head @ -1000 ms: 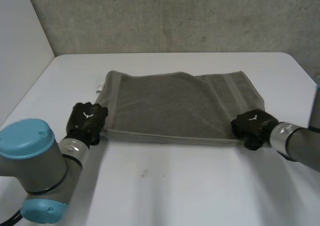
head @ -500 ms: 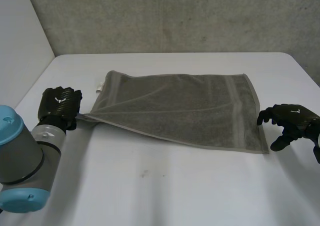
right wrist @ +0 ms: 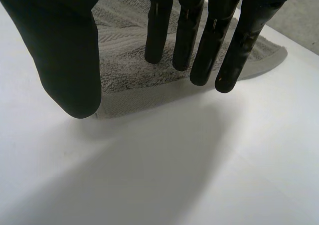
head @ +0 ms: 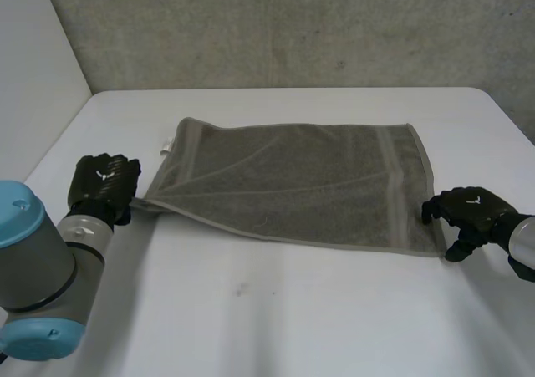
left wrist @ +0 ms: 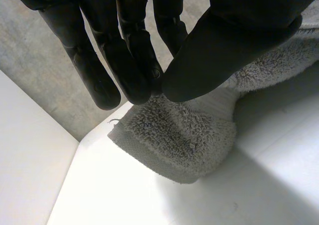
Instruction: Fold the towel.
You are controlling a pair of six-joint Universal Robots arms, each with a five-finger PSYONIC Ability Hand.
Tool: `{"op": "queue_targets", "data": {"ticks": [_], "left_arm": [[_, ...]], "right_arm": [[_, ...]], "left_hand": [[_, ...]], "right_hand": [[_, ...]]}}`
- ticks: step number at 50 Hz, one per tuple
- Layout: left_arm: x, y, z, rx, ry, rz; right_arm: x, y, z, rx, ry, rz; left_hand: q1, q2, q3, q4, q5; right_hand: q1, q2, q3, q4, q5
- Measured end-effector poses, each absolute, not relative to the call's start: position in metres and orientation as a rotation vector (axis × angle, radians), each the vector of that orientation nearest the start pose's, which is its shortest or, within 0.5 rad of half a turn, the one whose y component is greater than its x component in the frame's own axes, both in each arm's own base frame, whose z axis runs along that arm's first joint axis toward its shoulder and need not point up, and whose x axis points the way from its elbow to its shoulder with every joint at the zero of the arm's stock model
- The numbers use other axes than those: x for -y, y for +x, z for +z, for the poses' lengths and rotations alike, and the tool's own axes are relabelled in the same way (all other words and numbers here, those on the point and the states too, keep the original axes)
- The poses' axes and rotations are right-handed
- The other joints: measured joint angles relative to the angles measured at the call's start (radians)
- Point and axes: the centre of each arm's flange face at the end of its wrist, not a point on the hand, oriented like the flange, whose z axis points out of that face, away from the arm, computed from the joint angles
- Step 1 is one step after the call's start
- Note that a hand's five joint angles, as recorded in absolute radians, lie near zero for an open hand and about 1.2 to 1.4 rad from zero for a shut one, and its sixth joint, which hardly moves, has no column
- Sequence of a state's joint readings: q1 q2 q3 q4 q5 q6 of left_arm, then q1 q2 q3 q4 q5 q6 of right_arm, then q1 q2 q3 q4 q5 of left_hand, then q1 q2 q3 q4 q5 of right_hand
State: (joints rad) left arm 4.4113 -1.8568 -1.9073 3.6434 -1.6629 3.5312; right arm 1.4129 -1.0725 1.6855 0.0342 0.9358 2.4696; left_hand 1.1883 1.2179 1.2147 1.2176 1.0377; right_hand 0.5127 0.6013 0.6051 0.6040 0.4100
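Towel (head: 292,185), near-left corner: pinched in the left hand (head: 102,189). In the left wrist view the thumb (left wrist: 234,40) closes against the fingers (left wrist: 129,60) with terry pile bunched right at the tips. That corner is drawn out to a point toward the hand, and the near edge runs slanted from it. Likely reason: tension on the hem to pull the cloth straight before lifting it over.

Right hand (head: 468,214): fingers (right wrist: 199,35) straight and spread, holding nothing. It hovers at the near-right corner, with the thumb (right wrist: 65,50) off the hem over bare table. Judged to be lining up for a matching pinch, so both near corners can travel together.

Outward: the rest of the cloth lies flat across the middle of the white table (head: 276,310), with low wrinkles on the left half and no fold made yet.

Unclear:
- The exact pinch point is masked by the left thumb, so I cannot tell how much hem is caught.
- I cannot tell whether the right fingertips touch the cloth.
- A small white tag (head: 165,149) shows at the far-left corner, with its detail unreadable.
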Motion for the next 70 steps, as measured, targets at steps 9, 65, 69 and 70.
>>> {"op": "queue_targets", "data": {"ticks": [9,65,69,70], "left_arm": [[0.271,-0.213,0.165,-2.157,0.681,-1.994],[0.224,-0.226,0.160,-2.329,0.890,-1.772],[0.198,-0.222,0.164,-2.412,0.966,-1.623],[0.193,-0.221,0.165,-2.425,0.977,-1.597]], "right_arm": [[0.325,0.142,0.122,-2.345,-1.064,-1.484],[0.310,0.133,0.189,-2.432,-1.110,-1.502],[0.286,0.110,0.194,-2.532,-1.264,-1.263],[0.282,0.106,0.195,-2.542,-1.287,-1.219]], "left_hand": [[0.000,0.000,0.000,0.000,0.000],[0.000,0.000,0.000,0.000,0.000],[0.000,0.000,0.000,0.000,0.000],[0.000,0.000,0.000,0.000,0.000]], "right_hand": [[0.039,0.039,0.043,0.042,0.040],[0.394,0.563,0.577,0.588,0.557],[0.394,0.563,0.577,0.588,0.559],[0.394,0.563,0.577,0.588,0.559]]}}
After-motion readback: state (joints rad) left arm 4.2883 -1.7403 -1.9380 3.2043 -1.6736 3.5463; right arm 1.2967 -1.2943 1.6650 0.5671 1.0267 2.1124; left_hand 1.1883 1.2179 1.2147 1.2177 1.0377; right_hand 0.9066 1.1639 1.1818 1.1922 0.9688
